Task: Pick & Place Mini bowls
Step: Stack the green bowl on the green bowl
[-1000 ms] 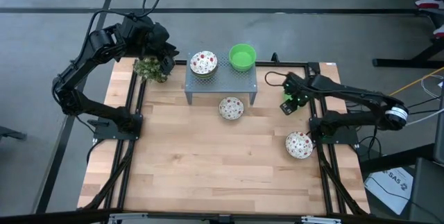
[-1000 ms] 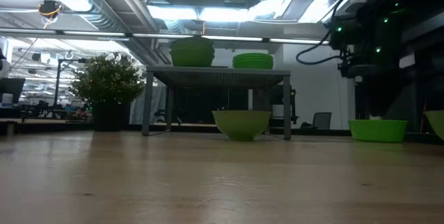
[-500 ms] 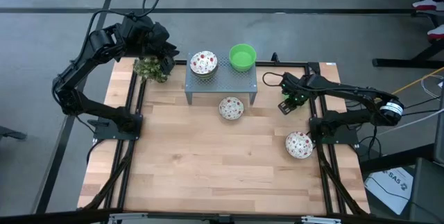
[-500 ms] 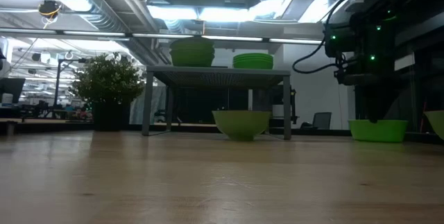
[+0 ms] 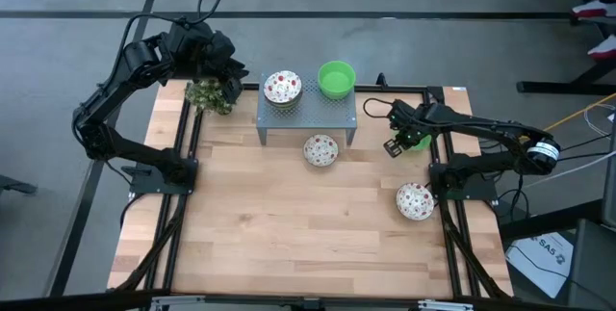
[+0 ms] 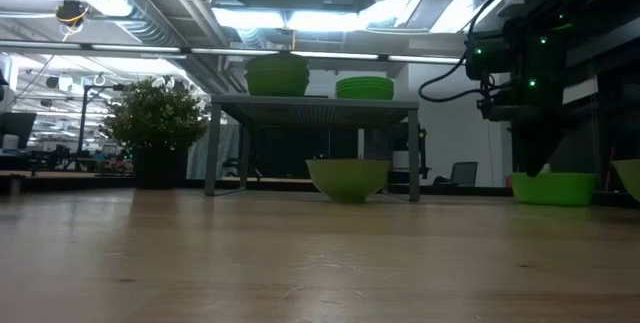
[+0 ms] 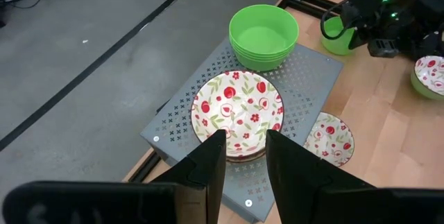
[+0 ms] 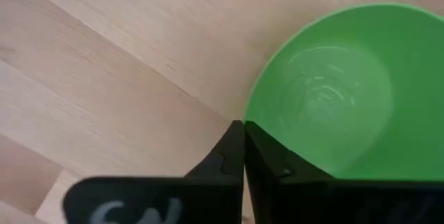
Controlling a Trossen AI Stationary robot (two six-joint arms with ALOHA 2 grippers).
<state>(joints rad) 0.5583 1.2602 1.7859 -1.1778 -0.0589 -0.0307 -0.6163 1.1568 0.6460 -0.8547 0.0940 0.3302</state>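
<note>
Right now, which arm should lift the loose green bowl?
Right. The right gripper has its jaws shut on that green bowl's rim; the left gripper hovers far off, near the plant.

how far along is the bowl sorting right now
Done: stacks of patterned bowls and green bowls sit on the grey stand. In hand: the right pincer has shut on the rim of a green bowl on the table. Left: two patterned bowls on the table. The left pincer waits near the plant.
</note>
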